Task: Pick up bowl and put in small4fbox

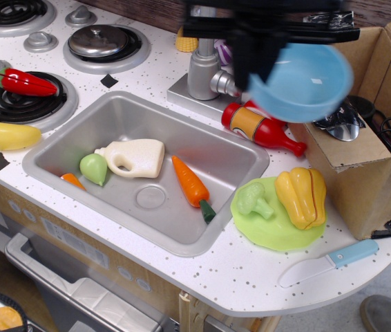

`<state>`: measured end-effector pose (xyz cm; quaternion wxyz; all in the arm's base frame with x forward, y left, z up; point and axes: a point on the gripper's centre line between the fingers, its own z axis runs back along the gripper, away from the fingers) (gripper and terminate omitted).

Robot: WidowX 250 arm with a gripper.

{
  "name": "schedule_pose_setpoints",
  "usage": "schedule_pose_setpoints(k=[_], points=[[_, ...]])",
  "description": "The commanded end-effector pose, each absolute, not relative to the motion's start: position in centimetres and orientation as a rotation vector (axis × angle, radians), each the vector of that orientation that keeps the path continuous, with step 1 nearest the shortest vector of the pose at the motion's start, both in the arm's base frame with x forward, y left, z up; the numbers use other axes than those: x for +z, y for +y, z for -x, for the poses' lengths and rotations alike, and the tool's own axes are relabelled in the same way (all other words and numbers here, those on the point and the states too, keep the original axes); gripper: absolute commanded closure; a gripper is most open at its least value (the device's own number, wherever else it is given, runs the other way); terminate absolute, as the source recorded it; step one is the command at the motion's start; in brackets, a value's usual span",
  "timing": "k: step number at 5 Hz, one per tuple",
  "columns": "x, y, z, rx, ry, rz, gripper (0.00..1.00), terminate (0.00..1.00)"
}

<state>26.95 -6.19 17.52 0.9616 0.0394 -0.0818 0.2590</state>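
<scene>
The light-blue bowl (pixel 301 81) hangs in the air, tilted, at the left edge of the brown cardboard box (pixel 351 149). My black gripper (pixel 259 59) is shut on the bowl's left rim and is blurred by motion. The box stands open at the right of the counter, with black tape strips on its flap and a metal spoon inside, partly hidden by the bowl.
The sink (pixel 64 135) holds a cream jug (pixel 135 157), a carrot (pixel 190 184) and a green pear. A ketchup bottle (pixel 261 128) lies by the faucet (pixel 204 62). The green plate (pixel 273 225) carries broccoli and a yellow pepper. A knife (pixel 330 262) lies at the front right.
</scene>
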Motion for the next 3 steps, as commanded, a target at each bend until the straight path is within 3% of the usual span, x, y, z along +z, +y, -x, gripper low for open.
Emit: schedule_pose_setpoints(k=[1, 2, 3], points=[[18.6, -9.8, -33.0, 0.491, -0.291, -0.016, 1.00, 0.00], [18.0, -10.9, -35.7, 0.480, -0.347, 0.018, 1.00, 0.00], [17.9, -11.9, -37.3, 0.439, -0.409, 0.079, 0.00, 1.00]])
